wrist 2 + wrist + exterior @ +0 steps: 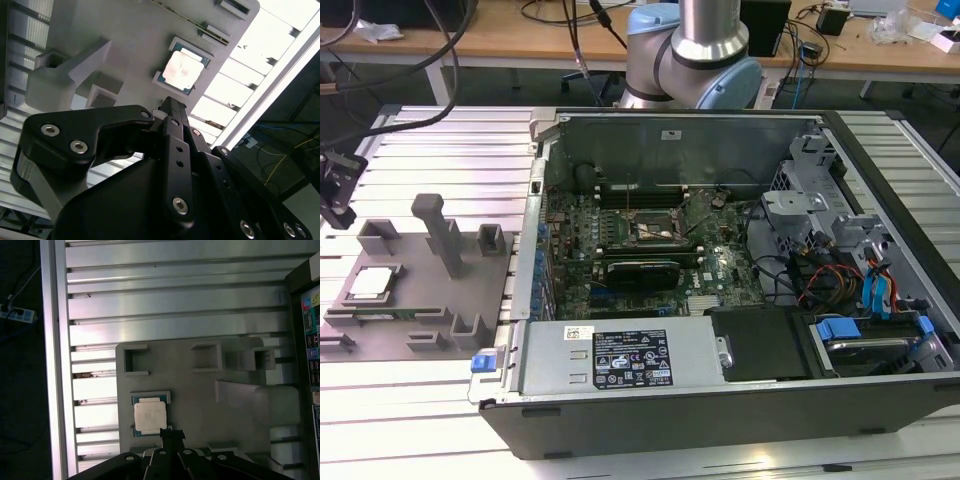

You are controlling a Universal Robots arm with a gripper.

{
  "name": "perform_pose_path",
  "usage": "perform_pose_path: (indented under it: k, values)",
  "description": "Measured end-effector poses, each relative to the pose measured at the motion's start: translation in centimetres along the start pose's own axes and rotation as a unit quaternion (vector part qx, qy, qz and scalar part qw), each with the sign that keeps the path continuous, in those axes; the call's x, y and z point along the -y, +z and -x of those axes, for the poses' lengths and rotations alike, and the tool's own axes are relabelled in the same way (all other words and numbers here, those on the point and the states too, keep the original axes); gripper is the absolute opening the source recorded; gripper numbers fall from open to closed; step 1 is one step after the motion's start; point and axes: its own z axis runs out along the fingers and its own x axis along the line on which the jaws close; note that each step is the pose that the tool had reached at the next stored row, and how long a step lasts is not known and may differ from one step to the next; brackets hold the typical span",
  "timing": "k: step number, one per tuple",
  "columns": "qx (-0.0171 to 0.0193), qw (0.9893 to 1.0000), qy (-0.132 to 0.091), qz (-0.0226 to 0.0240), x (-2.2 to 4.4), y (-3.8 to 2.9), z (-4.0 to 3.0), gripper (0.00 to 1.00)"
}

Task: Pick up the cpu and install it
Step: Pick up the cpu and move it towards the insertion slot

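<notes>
The cpu (372, 283) lies flat in its nest on grey fixture plate (420, 290), 9 o'clock of the open computer case (720, 440) in exterior view; gripper (171, 432), partly cut off at that view's edge, hangs at cpu's 11 o'clock, jaws pressed together, empty.

The cpu (372, 284) is set on a plate (420, 272) on the counter (440, 165), at the exterior view's left of the computer case (720, 425).

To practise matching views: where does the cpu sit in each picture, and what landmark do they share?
Exterior view: cpu on the grey plate, at the exterior view's left.
First wrist view: cpu on the plate, close ahead of the hand.
Second wrist view: cpu beyond the hand.
Shared landmark: the plate's tall post.
</notes>
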Motion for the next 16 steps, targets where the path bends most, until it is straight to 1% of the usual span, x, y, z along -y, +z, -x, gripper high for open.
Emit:
perform_pose_path:
  k: [7, 16]
  values:
    - [0.0, 1.0, 0.0, 0.0, 0.03, 0.4, -0.17, 0.11]
    - [0.0, 1.0, 0.0, 0.0, 0.08, 1.08, -0.41, 0.11]
